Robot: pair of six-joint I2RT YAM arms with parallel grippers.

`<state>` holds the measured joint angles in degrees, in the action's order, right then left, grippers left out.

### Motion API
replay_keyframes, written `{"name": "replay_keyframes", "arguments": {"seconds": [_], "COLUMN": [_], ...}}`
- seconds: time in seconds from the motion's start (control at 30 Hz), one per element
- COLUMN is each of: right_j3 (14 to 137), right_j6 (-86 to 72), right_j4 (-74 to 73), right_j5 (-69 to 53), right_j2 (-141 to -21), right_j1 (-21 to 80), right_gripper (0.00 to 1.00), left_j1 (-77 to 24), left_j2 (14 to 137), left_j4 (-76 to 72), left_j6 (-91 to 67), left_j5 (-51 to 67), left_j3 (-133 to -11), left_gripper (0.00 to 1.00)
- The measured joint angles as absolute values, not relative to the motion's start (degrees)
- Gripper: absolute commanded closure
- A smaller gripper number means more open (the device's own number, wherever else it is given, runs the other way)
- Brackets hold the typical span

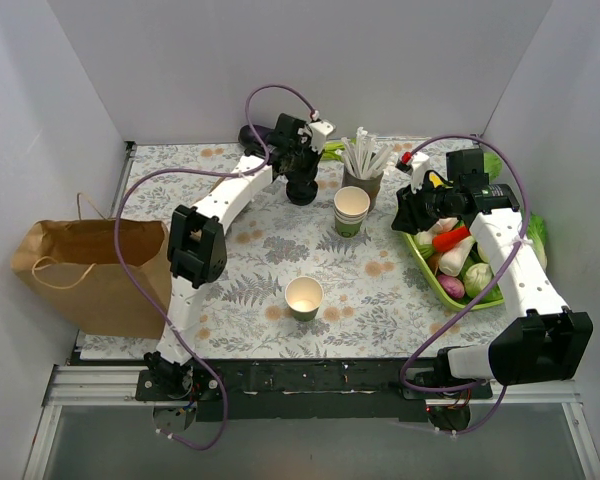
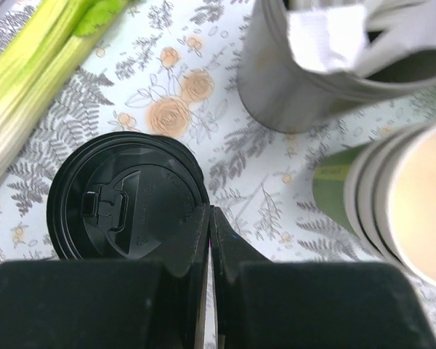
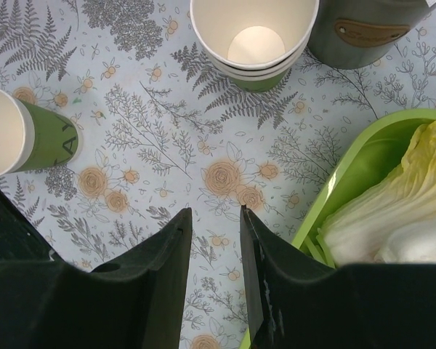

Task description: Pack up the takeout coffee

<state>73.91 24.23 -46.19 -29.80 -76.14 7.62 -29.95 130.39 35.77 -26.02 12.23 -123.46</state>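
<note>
- Table (image 1: 240, 280) covered in a pale cloth printed with ferns and orange flowers.
- Black plastic lid (image 2: 123, 207), held by its rim above the cloth in the left gripper (image 2: 211, 211).
- Pale green celery stalk (image 2: 36, 80), just past the lid from that gripper.
- Grey holder (image 1: 363, 183) of white sticks and a stack of paper cups (image 1: 351, 210), between the left gripper and the right gripper (image 3: 216, 212).
- Green tray (image 3: 370, 145) of vegetables, just beside the right gripper.
- Single paper cup (image 1: 304, 297), lidless and upright, well apart from both grippers, towards the arm bases.
- Brown paper bag (image 1: 90, 270), far from the left gripper, at the table's left edge.
</note>
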Motion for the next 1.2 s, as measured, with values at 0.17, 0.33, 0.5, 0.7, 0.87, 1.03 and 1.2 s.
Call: {"name": "replay_keyframes", "arguments": {"seconds": [0.17,0.33,0.5,0.7,0.87,1.03,1.2], "right_j3": [73.9,74.0,74.5,75.2,74.5,74.0,71.3], "right_j6": [24.6,26.1,27.3,30.6,33.2,34.2,36.4], "right_j4": [-46.2,-46.4,-46.2,-46.5,-46.9,-47.7,-46.7], "right_j5": [-30.6,-33.3,-36.4,-38.8,-39.1,-40.1,-42.5], "right_j2": [-76.1,-76.1,-76.0,-75.7,-73.9,-72.7,-72.0], "right_j1": [7.6,7.6,7.6,10.2,17.6,20.1,20.1], "right_gripper": [0.59,0.59,0.58,0.57,0.56,0.56,0.55], "left_j1": [-29.8,-29.8,-29.1,-28.8,-27.7,-27.1,-27.5], "left_j2": [123.8,110.6,98.0,93.8,93.8,92.4,91.5], "left_j4": [38.9,42.2,43.3,46.2,49.2,48.6,48.9], "left_j6": [-26.9,-26.7,-24.3,-24.4,-25.2,-28.6,-31.0], "left_j5": [16.0,22.8,36.4,50.9,58.1,65.8,69.1], "left_j3": [-119.3,-112.7,-104.7,-96.9,-90.7,-84.6,-80.2], "left_gripper": [1.00,1.00,1.00,1.00,1.00,1.00,1.00]}}
